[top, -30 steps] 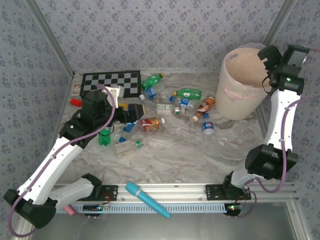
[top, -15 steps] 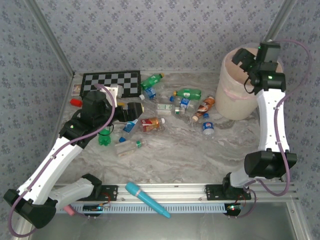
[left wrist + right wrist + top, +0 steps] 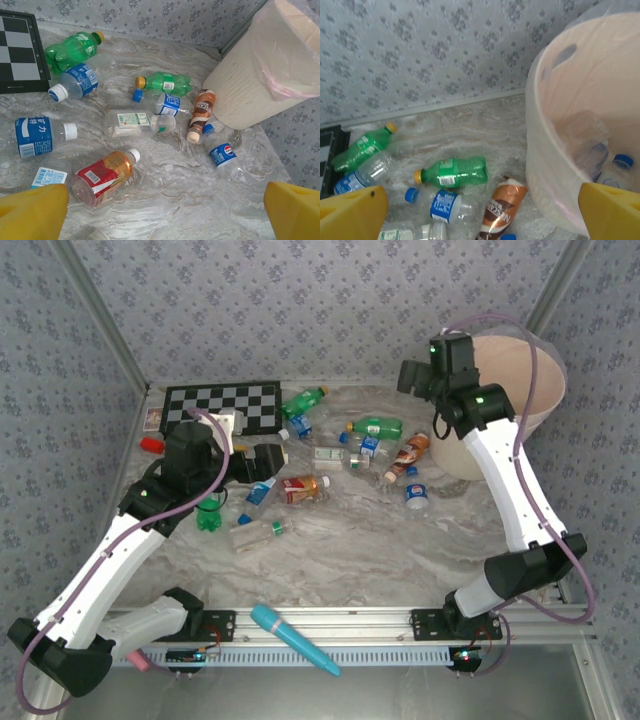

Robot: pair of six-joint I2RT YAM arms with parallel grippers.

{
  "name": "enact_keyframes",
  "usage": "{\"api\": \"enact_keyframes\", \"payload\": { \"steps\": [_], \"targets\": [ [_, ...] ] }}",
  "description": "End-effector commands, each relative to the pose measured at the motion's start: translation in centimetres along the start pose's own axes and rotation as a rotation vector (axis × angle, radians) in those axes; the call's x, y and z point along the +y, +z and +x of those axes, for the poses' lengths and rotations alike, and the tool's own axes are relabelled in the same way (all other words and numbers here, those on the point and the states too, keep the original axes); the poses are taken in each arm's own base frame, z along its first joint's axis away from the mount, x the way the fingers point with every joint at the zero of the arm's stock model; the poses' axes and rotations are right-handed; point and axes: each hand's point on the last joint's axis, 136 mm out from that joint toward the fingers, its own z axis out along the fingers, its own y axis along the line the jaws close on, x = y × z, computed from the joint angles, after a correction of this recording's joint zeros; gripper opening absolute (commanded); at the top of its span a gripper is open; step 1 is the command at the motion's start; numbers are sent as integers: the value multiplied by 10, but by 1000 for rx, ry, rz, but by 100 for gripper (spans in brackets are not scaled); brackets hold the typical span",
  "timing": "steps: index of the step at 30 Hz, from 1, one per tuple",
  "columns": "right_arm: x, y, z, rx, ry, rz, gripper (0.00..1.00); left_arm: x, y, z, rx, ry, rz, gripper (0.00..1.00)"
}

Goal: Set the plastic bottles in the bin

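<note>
Grippers: right gripper (image 3: 412,378) jaws apart, empty, upper right beside tall pale pink bag-lined plastic bin (image 3: 545,390); left gripper (image 3: 162,210) apart, empty, left of centre | Bottles: small clear and green plastic bottles (image 3: 378,427) strewn mid-frame; some inside bin | Step: likely reaching for a bottle; next, lower onto red-labelled bottle (image 3: 102,175), close

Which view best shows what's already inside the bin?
Right wrist: it looks down into the bin, where clear bottles lie at the bottom. Top external has the bin's rim and side, the right arm crossing in front. Left wrist gives its ribbed outer wall and bag-lined rim, not the bottom.
</note>
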Motion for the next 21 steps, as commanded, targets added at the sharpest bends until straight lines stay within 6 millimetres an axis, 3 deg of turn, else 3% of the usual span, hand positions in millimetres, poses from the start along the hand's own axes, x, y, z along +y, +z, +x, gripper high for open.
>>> {"api": "enact_keyframes", "payload": {
  "steps": [1,8,16,21],
  "targets": [
    [-1,16,43,126,-20,82,100,-3,-11,-5,-25,-9,1,100],
    [21,45,121,307,92,57,96,0,-16,-1,-31,-7,-10,100],
    [22,63,187,432,219,106,65,2,-20,0,-29,6,-20,100],
    [25,74,217,500,283,130,57,3,-20,1,-31,8,-22,100]
  ]
}}
